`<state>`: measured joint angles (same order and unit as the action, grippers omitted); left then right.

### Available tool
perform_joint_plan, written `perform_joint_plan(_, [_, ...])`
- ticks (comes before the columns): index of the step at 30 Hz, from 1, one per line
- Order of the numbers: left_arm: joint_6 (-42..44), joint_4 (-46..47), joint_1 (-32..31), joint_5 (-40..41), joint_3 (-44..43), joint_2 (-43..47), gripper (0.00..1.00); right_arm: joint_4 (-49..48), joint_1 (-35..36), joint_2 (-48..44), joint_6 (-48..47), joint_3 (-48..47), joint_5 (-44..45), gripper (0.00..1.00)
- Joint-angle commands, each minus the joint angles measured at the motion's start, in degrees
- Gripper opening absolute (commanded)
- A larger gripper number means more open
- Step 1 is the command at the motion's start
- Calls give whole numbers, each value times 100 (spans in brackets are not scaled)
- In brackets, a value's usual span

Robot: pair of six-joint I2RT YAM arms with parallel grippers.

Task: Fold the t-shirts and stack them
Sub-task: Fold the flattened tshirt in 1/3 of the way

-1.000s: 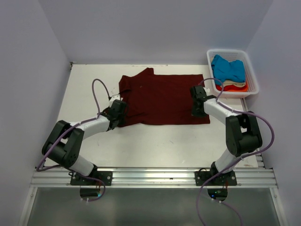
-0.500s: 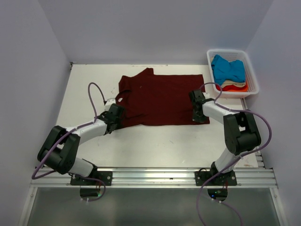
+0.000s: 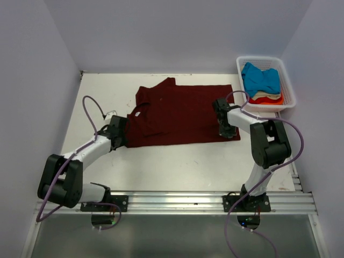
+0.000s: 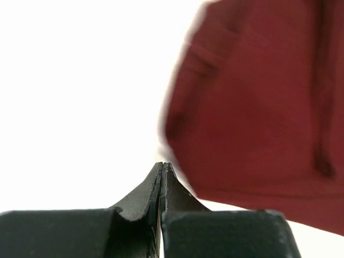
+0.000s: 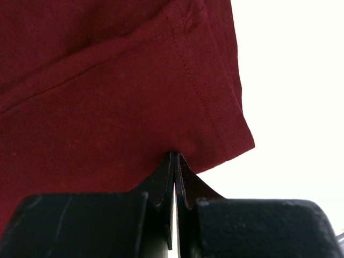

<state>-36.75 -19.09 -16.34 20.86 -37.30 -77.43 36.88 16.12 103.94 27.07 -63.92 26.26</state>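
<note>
A dark maroon t-shirt [image 3: 180, 115] lies spread flat on the white table [image 3: 177, 161]. My left gripper [image 3: 123, 134] is shut and empty, just off the shirt's left edge. In the left wrist view its closed tips [image 4: 162, 164] rest over bare table, with the shirt [image 4: 258, 107] up and to the right. My right gripper [image 3: 226, 129] is shut at the shirt's near right corner. In the right wrist view its closed tips [image 5: 174, 153] touch the cloth [image 5: 107, 80] by the hem. Blue [image 3: 260, 78], cream [image 3: 263, 95] and orange-red [image 3: 271, 100] t-shirts lie in the basket.
A white slatted basket [image 3: 287, 80] stands at the back right corner of the table. Grey walls close in the left, back and right sides. A metal rail [image 3: 172, 201] with both arm bases runs along the near edge.
My left gripper has slid left off the shirt onto bare table, and the shirt's left edge now lies further left. My right gripper shifted slightly down at the right corner.
</note>
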Motion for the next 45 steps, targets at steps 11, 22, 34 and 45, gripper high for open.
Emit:
perform_joint_plan(11, [2, -930, 315, -109, -128, 825, 0, 1102, -118, 145, 149, 204, -455, 0])
perform_joint_plan(22, [221, -190, 307, -268, -417, 900, 0, 970, -100, 82, 106, 240, -596, 0])
perform_joint_plan(34, [-227, 36, 315, -196, -858, -300, 0, 961, -100, -32, 88, 240, -631, 0])
perform_joint_plan(45, [177, 240, 315, -1523, -1033, -457, 0, 943, -109, -23, 123, 187, -648, 0])
